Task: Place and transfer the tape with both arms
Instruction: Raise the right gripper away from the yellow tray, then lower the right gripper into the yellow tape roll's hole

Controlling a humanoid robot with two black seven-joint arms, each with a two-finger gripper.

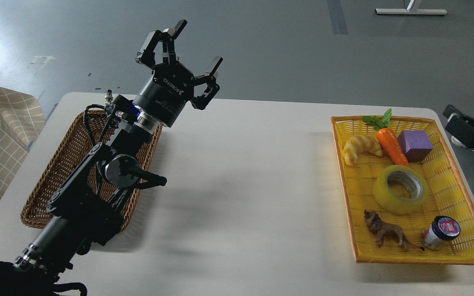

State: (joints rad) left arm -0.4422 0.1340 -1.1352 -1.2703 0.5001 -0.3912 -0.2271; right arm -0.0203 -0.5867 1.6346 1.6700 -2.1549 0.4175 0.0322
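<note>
nothing looks done yet: the tape (pixel 400 189) lies flat in the yellow tray (pixel 461 251) on my right, between the carrot (pixel 392 145) and the lion figure (pixel 386 233), untouched. my left gripper (pixel 194 44) hangs above the far end of the brown basket (pixel 62 164), fingers spread and empty. my right gripper is beside the yellow tray, open and empty, so i judge the whole pick, handover and placing remain. count: one tape, one croissant (pixel 361 148), one carrot, one purple block (pixel 414 144), one lion, one small jar (pixel 440 232), two baskets, two arms showing
</note>
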